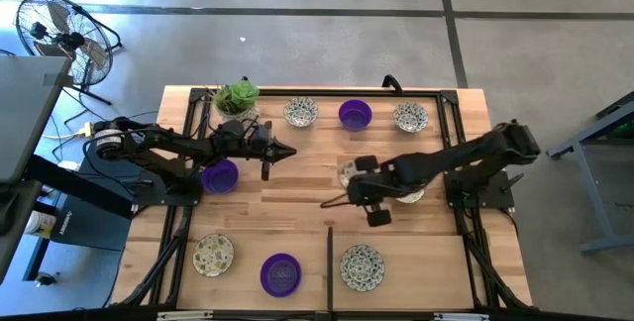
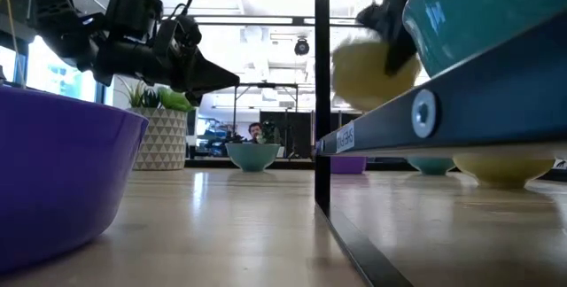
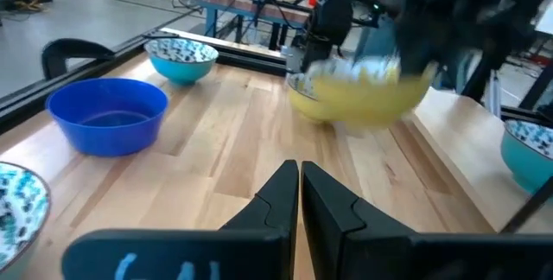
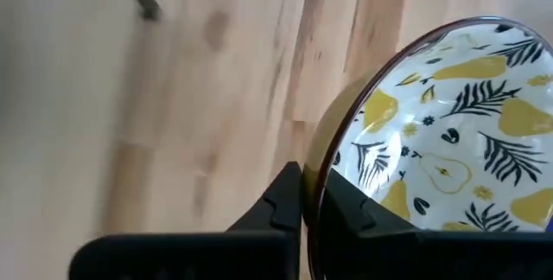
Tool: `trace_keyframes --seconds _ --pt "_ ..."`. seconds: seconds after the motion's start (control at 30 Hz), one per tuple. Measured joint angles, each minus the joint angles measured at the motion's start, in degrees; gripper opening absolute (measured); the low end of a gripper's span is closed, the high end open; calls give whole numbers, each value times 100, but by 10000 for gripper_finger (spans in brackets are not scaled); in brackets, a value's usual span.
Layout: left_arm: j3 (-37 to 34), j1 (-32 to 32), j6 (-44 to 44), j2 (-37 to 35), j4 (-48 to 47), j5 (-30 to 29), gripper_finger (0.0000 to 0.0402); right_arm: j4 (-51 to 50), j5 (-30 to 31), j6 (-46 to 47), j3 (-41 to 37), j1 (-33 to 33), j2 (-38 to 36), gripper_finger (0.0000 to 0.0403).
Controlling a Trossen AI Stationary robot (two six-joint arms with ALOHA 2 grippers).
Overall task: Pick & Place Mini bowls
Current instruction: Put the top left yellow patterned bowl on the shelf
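Bowls spread over wooden table [image 1: 297, 187]: three along far edge, three along near edge, purple bowl [image 1: 220, 175] under left arm. Potted plant [image 1: 238, 96] at far left corner. Black bar [image 1: 329, 267] upright on near edge between bowls. Right gripper [image 4: 309, 195] clenched on rim of pear-patterned bowl [image 4: 449, 155], right of centre. Left gripper [image 3: 299, 181] closed, holding nothing, above table near plant. No legible writing.
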Motion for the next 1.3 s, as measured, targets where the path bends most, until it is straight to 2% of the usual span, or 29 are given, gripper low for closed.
trace_keyframes --seconds 0.2,0.5,0.7,0.8,0.93,1.3 --pt "0 -36 0 2 -20 35 14 -1090 -60 1561 628 980 -155 12" --pt "0 -34 -12 2 20 112 14 -1649 -472 4670 774 2438 -139 15" --pt "2 -27 75 2 155 106 14 -1571 -202 6409 770 3315 -101 10" --pt "21 -27 229 2 216 102 14 -1402 -51 6839 764 3538 60 11" --pt "108 -27 321 2 218 89 14 -1120 -271 7066 763 3554 385 16" --pt "125 -27 307 2 -13 115 14 -876 -572 7116 761 3553 832 16"
